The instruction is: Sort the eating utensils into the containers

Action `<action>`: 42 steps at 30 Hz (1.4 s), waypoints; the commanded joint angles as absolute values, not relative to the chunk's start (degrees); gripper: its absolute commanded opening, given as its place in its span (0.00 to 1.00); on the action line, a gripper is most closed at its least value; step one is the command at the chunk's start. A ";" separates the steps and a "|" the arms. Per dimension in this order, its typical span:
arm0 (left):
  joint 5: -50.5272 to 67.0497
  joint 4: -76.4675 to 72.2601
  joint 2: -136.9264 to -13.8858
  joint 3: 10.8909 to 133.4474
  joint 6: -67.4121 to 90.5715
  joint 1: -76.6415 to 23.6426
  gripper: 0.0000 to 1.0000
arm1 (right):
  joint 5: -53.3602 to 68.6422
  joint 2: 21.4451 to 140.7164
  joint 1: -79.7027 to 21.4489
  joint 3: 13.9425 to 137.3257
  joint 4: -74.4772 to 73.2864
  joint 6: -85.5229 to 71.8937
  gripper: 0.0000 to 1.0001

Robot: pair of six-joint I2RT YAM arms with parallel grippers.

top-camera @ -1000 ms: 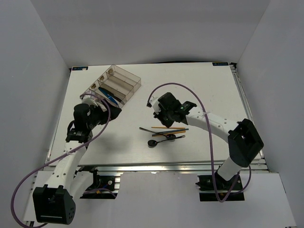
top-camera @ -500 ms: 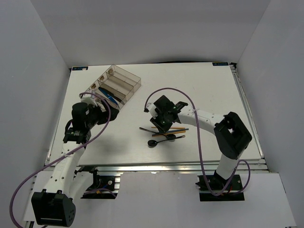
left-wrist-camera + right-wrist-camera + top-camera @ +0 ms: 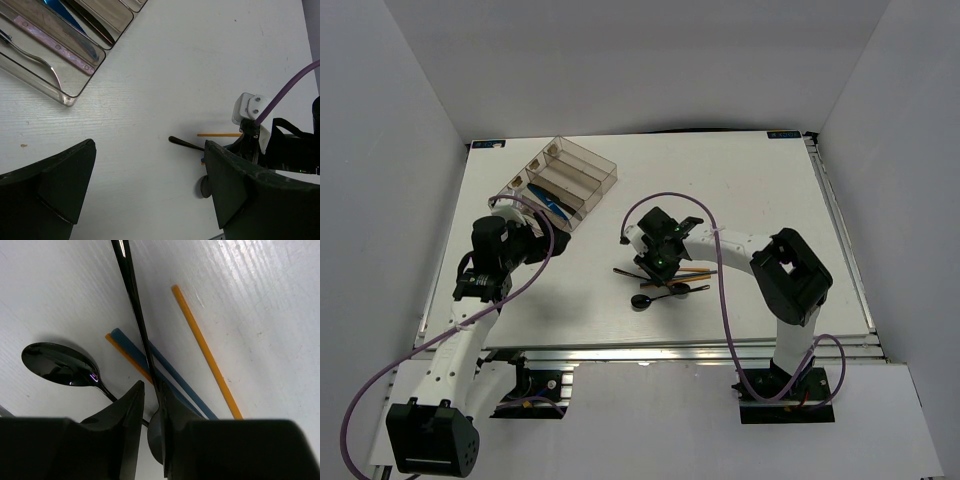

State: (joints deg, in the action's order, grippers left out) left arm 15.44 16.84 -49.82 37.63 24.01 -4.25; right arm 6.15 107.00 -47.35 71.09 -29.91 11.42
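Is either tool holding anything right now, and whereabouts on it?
The right tool looks closed on a black spoon, gripping the handle just above the bowl. The left tool is open and empty.

No legible txt; tray labels too small to read

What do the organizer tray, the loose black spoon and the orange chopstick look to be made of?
Organizer tray: clear glossy hard plastic; the table shows through its walls. Black spoon: likely polished black-coated metal, given mirror-like highlights on its bowl. Orange chopstick: matte, evenly coloured; plastic or painted wood, cannot tell.
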 commanded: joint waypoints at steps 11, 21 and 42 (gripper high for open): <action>16.08 17.31 -49.75 38.85 23.38 -4.39 0.98 | 3.52 107.76 -47.81 72.42 -28.83 12.31 0.27; 16.52 17.14 -49.75 38.58 23.47 -4.39 0.98 | 3.96 104.06 -47.81 71.89 -28.56 12.30 0.28; 17.23 17.14 -50.18 38.58 23.47 -4.39 0.98 | 3.08 108.72 -47.99 71.98 -28.21 13.01 0.24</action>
State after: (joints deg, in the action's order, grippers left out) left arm 16.10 16.86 -50.26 37.63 23.99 -4.25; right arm 2.98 107.59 -47.66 71.26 -29.36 12.45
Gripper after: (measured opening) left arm 0.981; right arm 0.242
